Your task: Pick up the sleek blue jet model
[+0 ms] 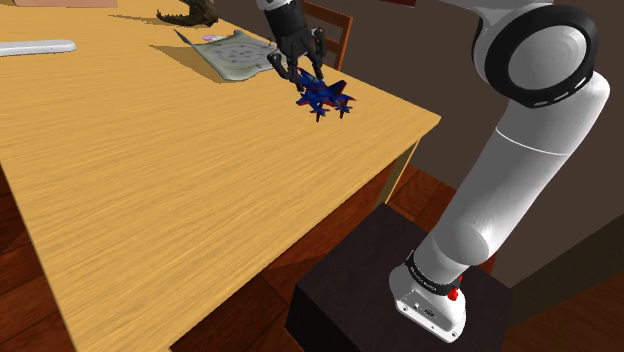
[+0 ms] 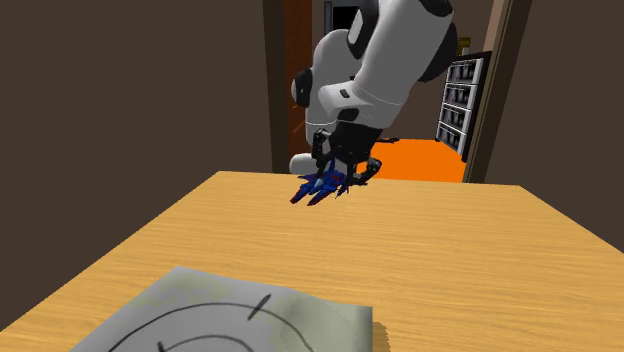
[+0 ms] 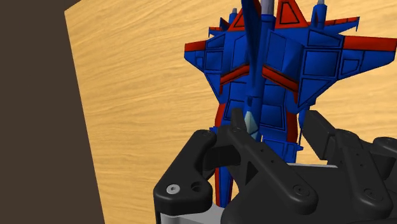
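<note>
Jet model [image 1: 323, 97], blue with red trim, sits close to the table's [image 1: 150, 210] edge on the shoulder view's right, a little back from the corner nearest the stand [image 1: 400, 290]. I cannot tell if it rests on the wood or hangs just clear of it.

Going from the shoulder view's left: a flat white slab [image 1: 35, 47] lies at the far left edge. A dark spiky figure [image 1: 190, 12] stands at the far edge. Beside it is a grey sheet [image 1: 235, 50] with drawn marks, which lies well apart from the jet model. The second exterior view has the sheet [image 2: 230, 315] in its foreground.

Then comes the gripper [image 1: 300, 78], reaching down from above and pinching the jet model between its black fingers [image 3: 238, 127]. In the wrist view the fingers clasp one end of the fuselage [image 3: 273, 57], and the wings spread beyond them over the wood.

The second exterior view shows the gripper [image 2: 340, 175] and jet model [image 2: 318, 188] near the table's far edge, with an orange floor [image 2: 420, 160] through a doorway behind.
</note>
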Tool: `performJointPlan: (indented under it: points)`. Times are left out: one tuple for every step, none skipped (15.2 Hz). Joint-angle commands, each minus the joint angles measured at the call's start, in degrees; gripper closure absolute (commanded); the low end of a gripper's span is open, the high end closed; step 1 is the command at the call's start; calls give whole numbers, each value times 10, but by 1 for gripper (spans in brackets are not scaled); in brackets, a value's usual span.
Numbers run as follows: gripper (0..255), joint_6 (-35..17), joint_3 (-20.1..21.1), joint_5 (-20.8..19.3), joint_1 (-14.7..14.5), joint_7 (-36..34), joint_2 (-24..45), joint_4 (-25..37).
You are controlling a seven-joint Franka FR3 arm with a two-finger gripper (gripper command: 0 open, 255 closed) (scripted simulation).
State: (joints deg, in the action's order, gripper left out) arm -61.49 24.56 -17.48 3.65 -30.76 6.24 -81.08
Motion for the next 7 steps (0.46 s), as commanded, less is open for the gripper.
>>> performJointPlan:
  points:
    - [255, 18, 1, -5, -2, 3, 8, 25]
    - [255, 27, 2, -8, -4, 4, 12, 38]
    - [255, 37, 2, -10, -6, 6, 16, 51]
    - [255, 46, 3, -13, -7, 7, 20, 64]
    - [255, 56, 4, -16, -9, 8, 25, 78]
    - [255, 57, 4, -17, -10, 9, 26, 80]
    - [255, 57, 4, -17, -10, 9, 26, 80]
